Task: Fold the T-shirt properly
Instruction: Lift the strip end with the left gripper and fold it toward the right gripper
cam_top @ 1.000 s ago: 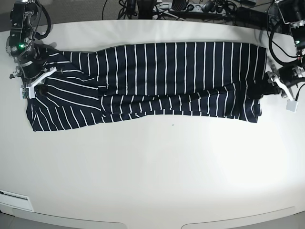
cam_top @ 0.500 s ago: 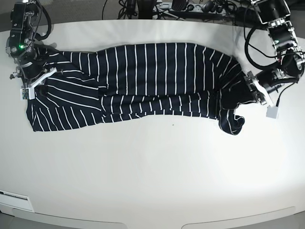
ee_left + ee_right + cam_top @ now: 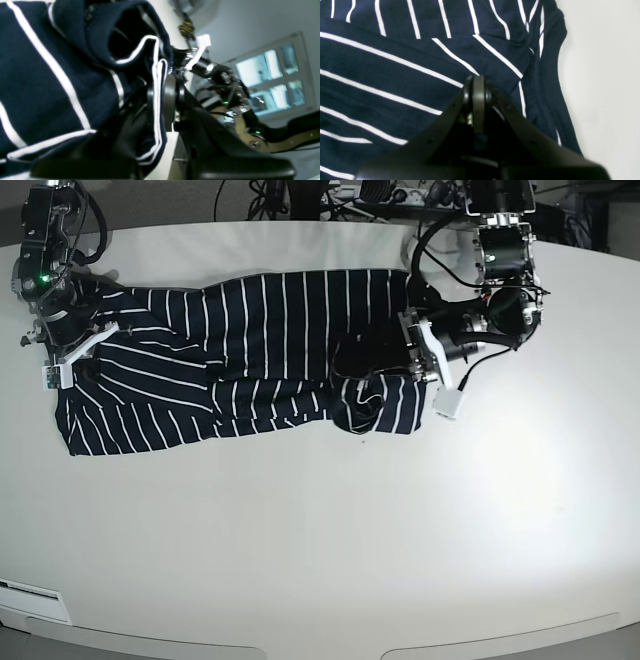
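Observation:
The T-shirt [image 3: 250, 350], dark navy with thin white stripes, lies lengthwise across the far half of the white table [image 3: 320, 530]. My left gripper [image 3: 412, 358] is shut on the shirt's right end and holds it doubled over the middle of the shirt. In the left wrist view the striped hem [image 3: 157, 105] is pinched between the jaws of that gripper [image 3: 160, 100]. My right gripper [image 3: 72, 352] sits on the shirt's left end. In the right wrist view its jaws [image 3: 478, 82] are closed, tip against the cloth [image 3: 395, 62].
Cables and equipment [image 3: 350, 195] run along the table's far edge. A white label [image 3: 30, 595] sits at the front left corner. The bunched fold [image 3: 365, 405] hangs toward the shirt's near edge. A bright window [image 3: 270, 75] shows behind the arm hardware in the left wrist view.
My left gripper has moved far to the left with the shirt's right end, doubling it over the shirt's middle. The right arm has not moved.

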{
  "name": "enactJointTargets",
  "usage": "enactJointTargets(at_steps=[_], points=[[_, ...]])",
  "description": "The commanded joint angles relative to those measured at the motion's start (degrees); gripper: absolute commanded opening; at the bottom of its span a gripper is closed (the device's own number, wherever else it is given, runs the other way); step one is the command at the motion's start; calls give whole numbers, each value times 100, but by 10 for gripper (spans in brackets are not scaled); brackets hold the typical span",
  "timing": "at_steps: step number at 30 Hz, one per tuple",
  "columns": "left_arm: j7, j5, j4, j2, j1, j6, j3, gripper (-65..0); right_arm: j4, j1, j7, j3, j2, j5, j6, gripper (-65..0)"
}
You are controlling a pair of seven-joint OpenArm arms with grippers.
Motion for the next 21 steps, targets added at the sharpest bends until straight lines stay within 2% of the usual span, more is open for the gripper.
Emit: enactJointTargets(at_steps=[1,6,10,20,21], points=[[-96,-185,101,114,-111,-133,76,-650,-57,-96,-723,-46,-11,-76,107,-650],[-109,-185,98,570,-275,-560,323,-650,-57,-96,-780,-46,-11,-74,107,-650],[-111,-185,96,785,-459,-592,470,-650,-57,-96,-780,-46,-9,-74,109,-650],[-437,695,94,815,-433,-590,787,-650,-57,-94,-780,-46,2,-70,109,-650],[-446,686,94,813,-424,-590,787,-593,-57,-96,-780,-46,2,-68,109,-650]])
